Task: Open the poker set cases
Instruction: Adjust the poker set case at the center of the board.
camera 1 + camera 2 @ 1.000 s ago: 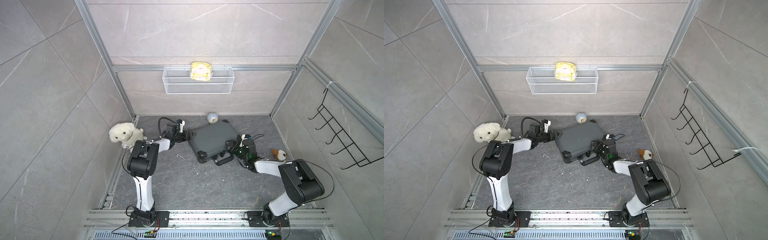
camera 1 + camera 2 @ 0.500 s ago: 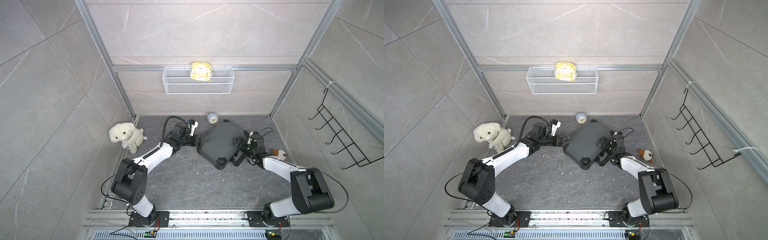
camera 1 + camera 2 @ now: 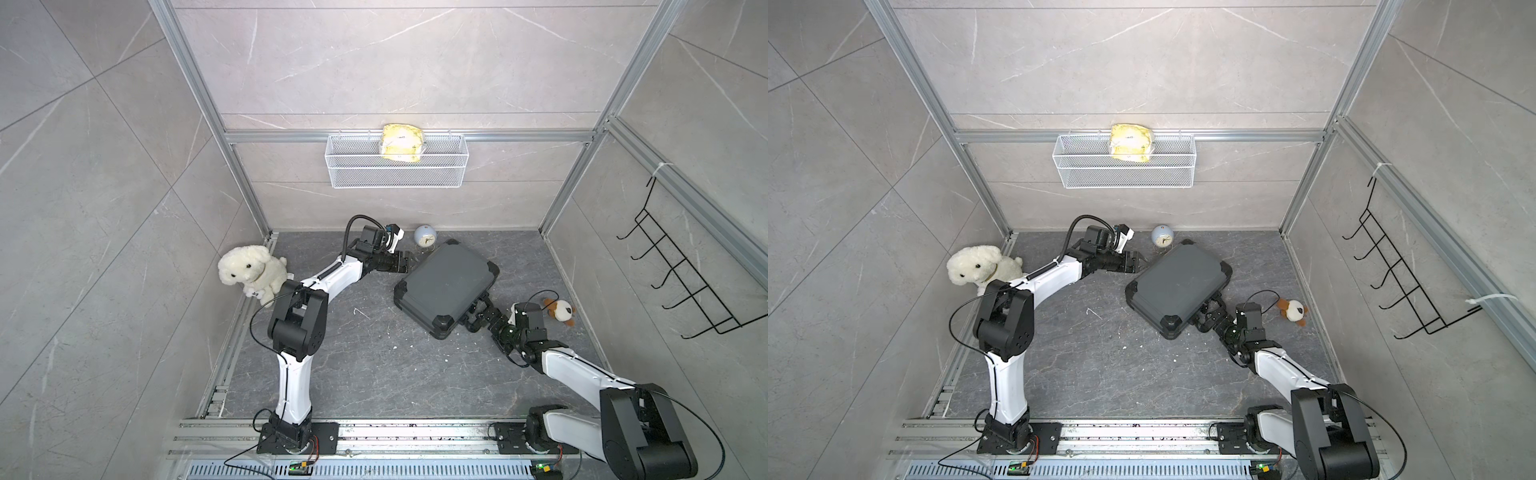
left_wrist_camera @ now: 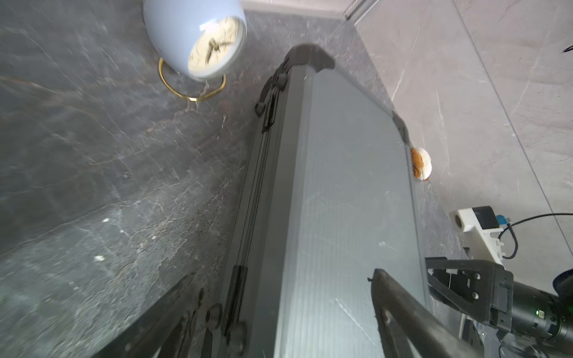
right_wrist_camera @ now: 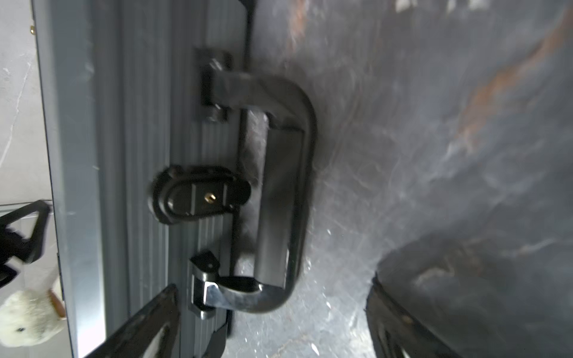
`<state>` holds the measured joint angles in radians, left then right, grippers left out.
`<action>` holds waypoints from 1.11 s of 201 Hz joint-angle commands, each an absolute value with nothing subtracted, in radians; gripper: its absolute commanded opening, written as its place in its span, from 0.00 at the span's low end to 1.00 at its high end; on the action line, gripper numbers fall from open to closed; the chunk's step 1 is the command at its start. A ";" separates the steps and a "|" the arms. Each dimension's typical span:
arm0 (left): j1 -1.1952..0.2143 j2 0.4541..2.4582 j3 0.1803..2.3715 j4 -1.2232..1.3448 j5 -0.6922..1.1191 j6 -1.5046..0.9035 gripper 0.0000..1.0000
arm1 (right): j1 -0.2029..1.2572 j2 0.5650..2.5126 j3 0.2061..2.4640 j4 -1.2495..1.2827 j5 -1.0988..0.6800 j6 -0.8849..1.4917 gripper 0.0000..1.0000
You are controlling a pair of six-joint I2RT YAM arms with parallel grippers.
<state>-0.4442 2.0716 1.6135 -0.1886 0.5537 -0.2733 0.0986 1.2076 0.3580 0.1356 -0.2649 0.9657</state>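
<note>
A white plush dog (image 3: 249, 272) sits at the far left, clear of the work; the left gripper (image 3: 409, 264), jaws spread and holding nothing, straddles the hinged back edge of the poker set case (image 3: 446, 286), probably to brace it against sliding; a small clock (image 3: 424, 237) stands just beyond; the closed grey case lies flat mid-floor, long axis running diagonally from near-left to far-right, handle (image 5: 279, 192) side facing the right arm; the right gripper (image 3: 473, 318), jaws wide and empty, flanks the handle beside the latch (image 5: 198, 193), likely the next thing to release.
</note>
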 commanded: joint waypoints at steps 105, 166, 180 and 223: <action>-0.482 2.161 1.662 -0.227 0.678 -0.304 0.81 | 0.097 1.605 0.231 0.960 -0.344 1.225 0.94; -0.490 2.166 1.665 -0.243 0.675 -0.307 0.78 | 0.099 1.804 0.163 1.427 -0.361 1.355 0.92; -0.493 2.161 1.656 -0.242 0.660 -0.306 0.78 | 0.100 1.780 0.117 1.393 -0.319 1.394 0.92; -0.494 2.155 1.632 -0.219 0.626 -0.315 0.78 | 0.136 1.490 0.108 1.011 -0.271 1.366 0.93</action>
<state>-0.4728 2.1498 1.6325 -0.2306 0.6025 -0.2962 0.1078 1.6390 0.0921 1.2884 -0.2970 1.3659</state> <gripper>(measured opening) 0.777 0.921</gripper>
